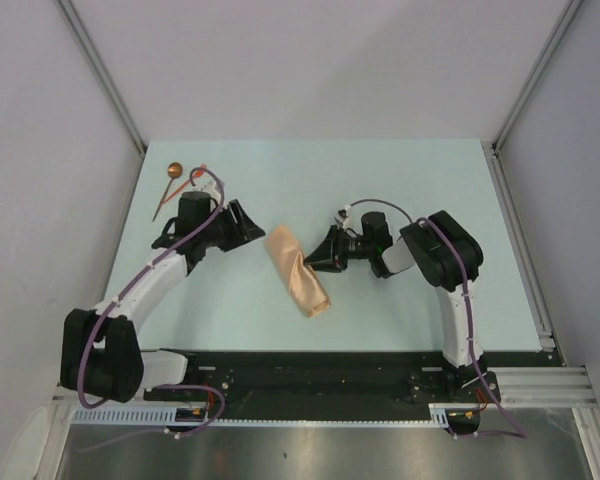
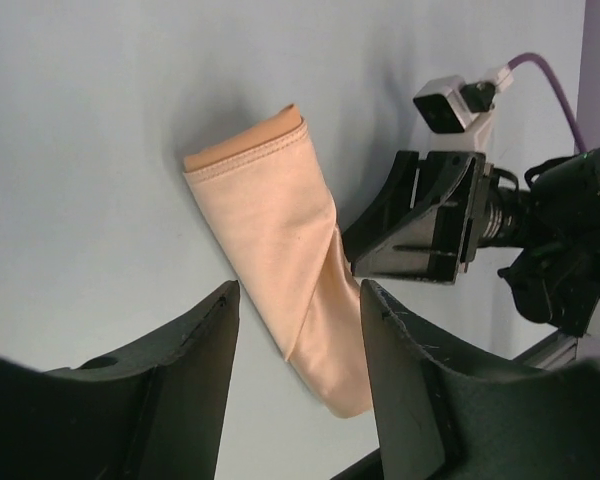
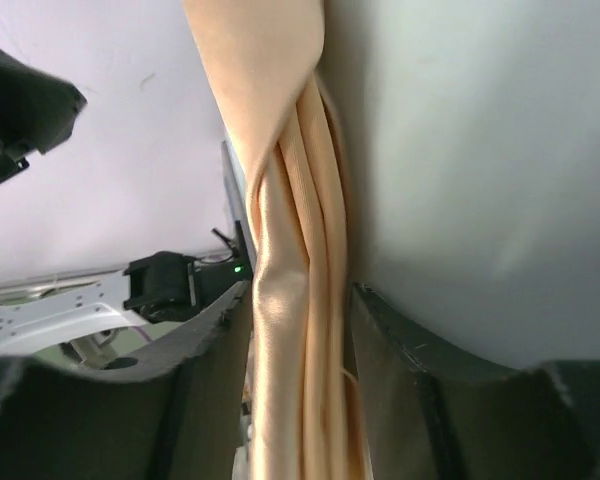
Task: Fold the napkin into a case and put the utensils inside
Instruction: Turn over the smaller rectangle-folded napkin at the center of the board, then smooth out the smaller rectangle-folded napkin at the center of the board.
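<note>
The napkin [image 1: 298, 272] lies mid-table folded into a narrow tan-orange case, running from far-left to near-right; it also shows in the left wrist view [image 2: 280, 240]. My right gripper [image 1: 312, 263] is turned on its side at the case's right edge. In the right wrist view the bunched layers [image 3: 300, 330] fill the gap and touch both fingers. My left gripper [image 1: 252, 226] is open and empty, just left of the case. The spoon [image 1: 169, 184] and the orange-red fork piece [image 1: 194, 178] lie at the far left, behind the left arm, which partly hides the fork piece.
White walls stand close on the left, right and back of the pale green table [image 1: 420, 180]. A black rail [image 1: 310, 370] with both arm bases runs along the near edge. The right arm's wrist camera [image 2: 445, 105] sits above its gripper.
</note>
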